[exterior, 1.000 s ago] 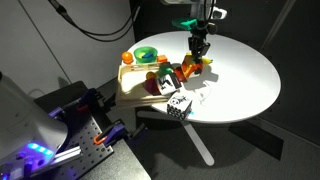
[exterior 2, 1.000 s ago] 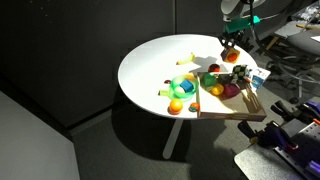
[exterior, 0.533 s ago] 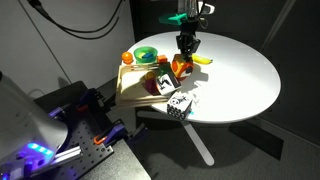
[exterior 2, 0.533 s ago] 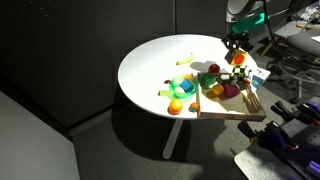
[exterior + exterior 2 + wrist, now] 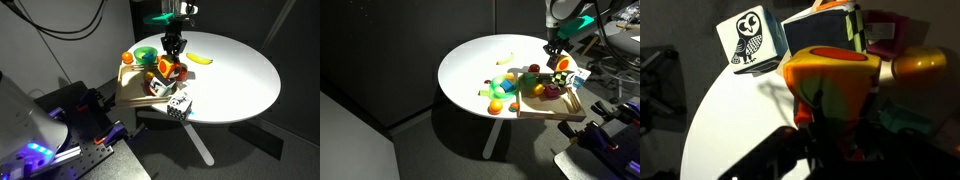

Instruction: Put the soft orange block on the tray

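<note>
In the wrist view, the soft orange block [image 5: 830, 85] fills the centre of the frame, directly ahead of the camera. Its lower end sits among dark gripper parts at the bottom edge, too shadowed there to resolve individual fingers. Beyond the block, a white cube printed with a black owl [image 5: 748, 40] rests on the round white table [image 5: 725, 135], and a rounded yellow-orange object [image 5: 915, 65] lies to the right. In both exterior views, the gripper [image 5: 172, 50] [image 5: 557, 51] points straight down with its jaws closed onto the block [image 5: 168, 67] [image 5: 561, 64], open only as far as the block's width. The block hangs at the fingertips above the tray [image 5: 133, 92] [image 5: 545, 110], over the cluster of toys lying in it; contact between block and toys cannot be determined. In an exterior view, a black-and-white die [image 5: 178, 104] sits at the near table edge, just beside the tray. Past the tray stand a green bowl [image 5: 146, 54] and, next to it, a small orange ball [image 5: 127, 58]. Farther out on the tabletop, well apart from the tray, lies a yellow banana [image 5: 201, 59] [image 5: 505, 57].
</note>
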Robot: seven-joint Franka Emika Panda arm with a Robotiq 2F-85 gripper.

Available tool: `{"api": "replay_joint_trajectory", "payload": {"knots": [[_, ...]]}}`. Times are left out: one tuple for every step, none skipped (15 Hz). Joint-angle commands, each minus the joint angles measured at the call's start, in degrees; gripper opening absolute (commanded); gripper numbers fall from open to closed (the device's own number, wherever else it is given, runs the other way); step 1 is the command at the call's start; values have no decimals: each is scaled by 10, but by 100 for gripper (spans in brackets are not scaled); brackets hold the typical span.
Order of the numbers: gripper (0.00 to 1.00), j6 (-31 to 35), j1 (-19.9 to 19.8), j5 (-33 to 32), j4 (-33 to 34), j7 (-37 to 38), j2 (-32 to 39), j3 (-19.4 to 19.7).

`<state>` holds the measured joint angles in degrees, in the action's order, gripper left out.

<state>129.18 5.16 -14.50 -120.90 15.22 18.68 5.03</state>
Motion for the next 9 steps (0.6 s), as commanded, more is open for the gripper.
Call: {"api": "replay_joint_trajectory", "payload": {"knots": [[10,27,8,-45,-57,6,-27,-7],[10,34,12,-59,-67,11,-29,-7],[10,39,14,-71,-75,13,-32,-8],[10,45,17,-84,-82,17,-33,-8],[10,50,20,-97,-91,21,-35,-8],[10,54,22,-107,-98,22,-36,-9],[10,59,23,-116,-105,22,-38,-11],[10,62,23,-121,-113,17,-40,-13],[10,67,22,-124,-119,13,-42,-15]]}}
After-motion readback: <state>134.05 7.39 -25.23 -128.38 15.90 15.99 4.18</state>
